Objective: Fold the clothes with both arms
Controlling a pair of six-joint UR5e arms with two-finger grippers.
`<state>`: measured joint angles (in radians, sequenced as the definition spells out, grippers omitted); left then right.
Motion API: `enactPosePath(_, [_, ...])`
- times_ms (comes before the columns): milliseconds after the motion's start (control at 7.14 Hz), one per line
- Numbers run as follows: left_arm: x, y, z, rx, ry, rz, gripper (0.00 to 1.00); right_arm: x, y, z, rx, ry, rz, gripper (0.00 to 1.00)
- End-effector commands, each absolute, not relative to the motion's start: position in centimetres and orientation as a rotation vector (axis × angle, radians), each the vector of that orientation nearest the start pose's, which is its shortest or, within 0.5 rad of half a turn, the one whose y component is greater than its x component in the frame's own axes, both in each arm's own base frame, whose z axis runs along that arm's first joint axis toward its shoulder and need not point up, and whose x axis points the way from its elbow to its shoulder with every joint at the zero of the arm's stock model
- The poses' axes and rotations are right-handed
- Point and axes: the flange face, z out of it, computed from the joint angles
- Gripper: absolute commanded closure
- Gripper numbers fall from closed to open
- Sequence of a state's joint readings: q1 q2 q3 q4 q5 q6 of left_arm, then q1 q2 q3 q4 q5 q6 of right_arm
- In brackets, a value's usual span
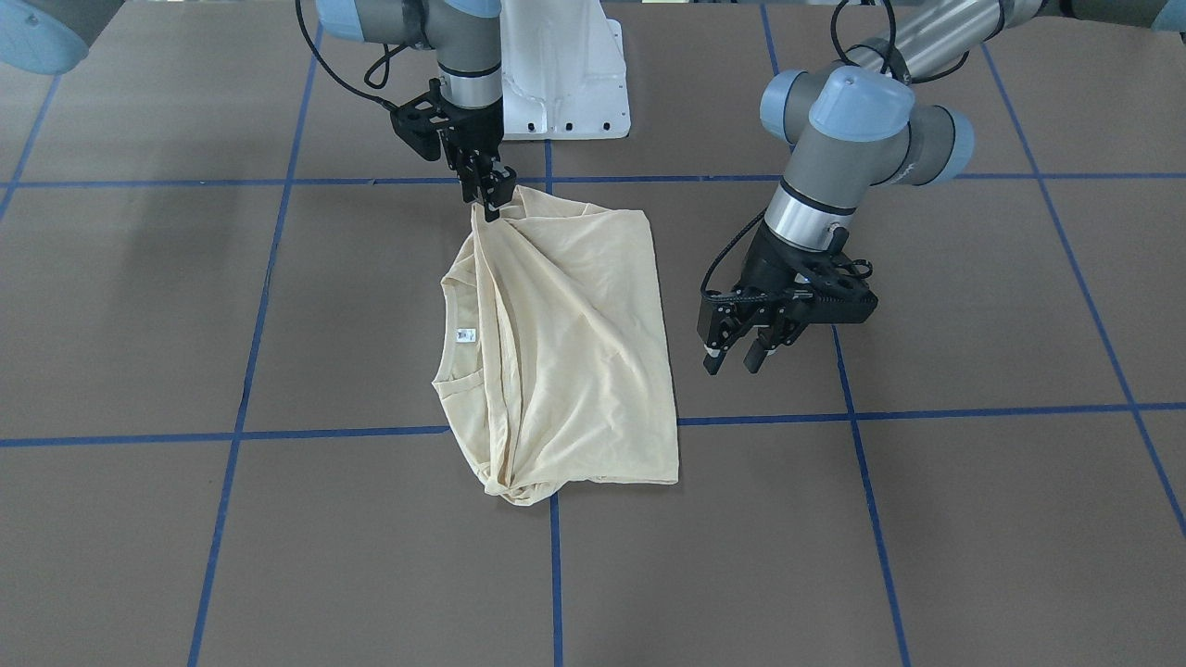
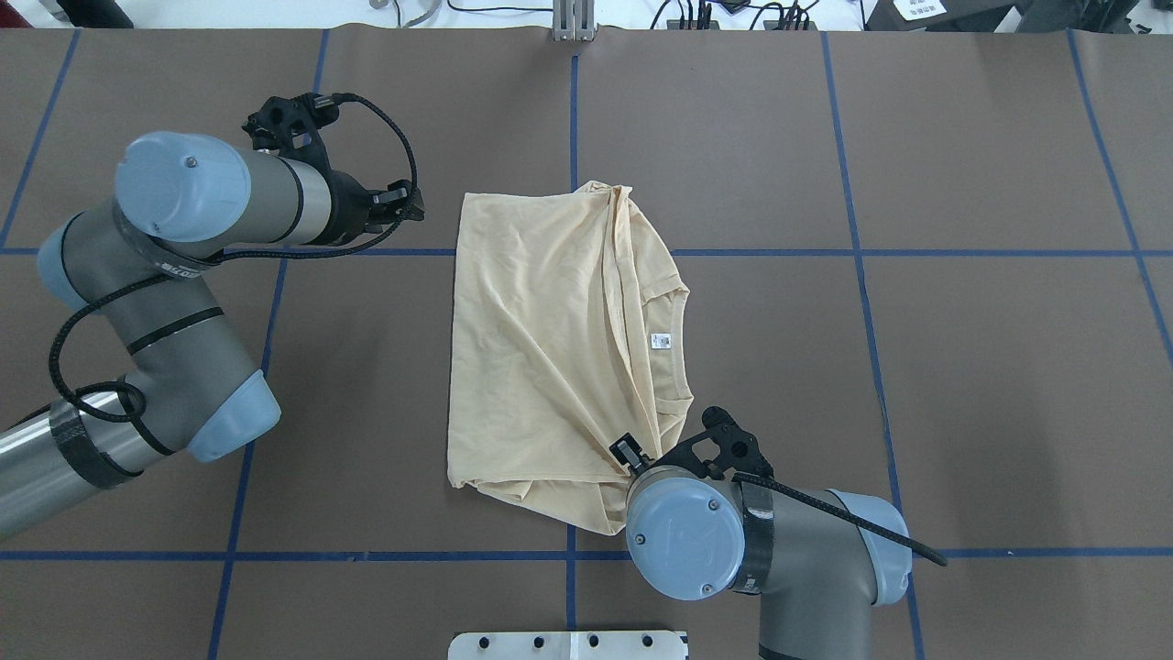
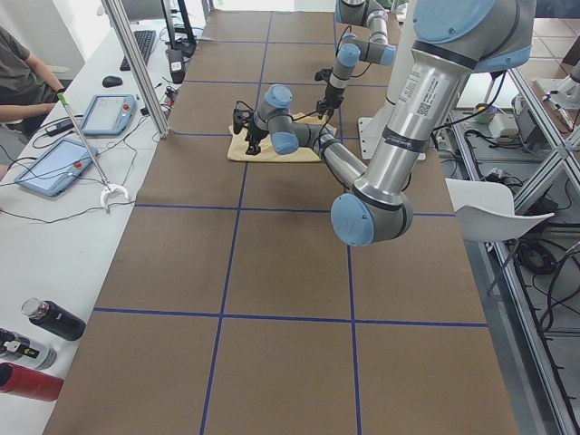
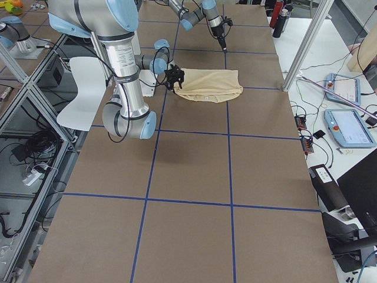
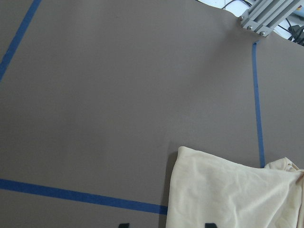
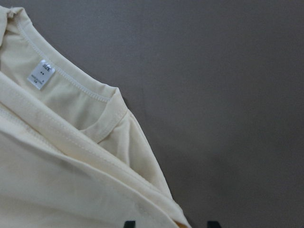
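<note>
The pale cream-yellow shirt [image 1: 574,352] lies folded lengthwise on the brown table [image 2: 962,385], plain side up, with its neck and white label [image 2: 661,342] exposed. Creases fan out from its near corner. My right gripper [image 1: 488,199] is low at that bunched corner. In the right wrist view its fingertips [image 6: 129,223] stand wide apart, with shirt cloth [image 6: 61,156] between them. My left gripper [image 1: 732,357] is open and empty, hovering beside the shirt's long folded edge. The left wrist view shows the shirt's far corner [image 5: 223,190].
Blue tape lines [image 2: 857,275] divide the table into squares. The white pedestal base [image 1: 565,83] stands at the robot's edge, just behind the right gripper. An operator's side bench with tablets [image 3: 54,168] and bottles [image 3: 54,322] runs along the far side.
</note>
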<state>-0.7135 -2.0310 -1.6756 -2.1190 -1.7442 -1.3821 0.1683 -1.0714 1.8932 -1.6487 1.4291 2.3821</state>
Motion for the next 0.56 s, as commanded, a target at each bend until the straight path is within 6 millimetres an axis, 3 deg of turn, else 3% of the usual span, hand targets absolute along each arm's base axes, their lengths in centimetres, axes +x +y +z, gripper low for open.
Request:
enactPosePath(0, [41.72,-51.45,28.73,0.347,1.074,-0.372,0.39,-58.44,-24.81,25.66,-0.122,-0.802,1.014,0.35])
enactPosePath(420, [41.69,-51.43,28.68,0.347,1.074,-0.372,0.38,-59.1,-24.94,26.04,-0.118,-0.792,1.017,0.39])
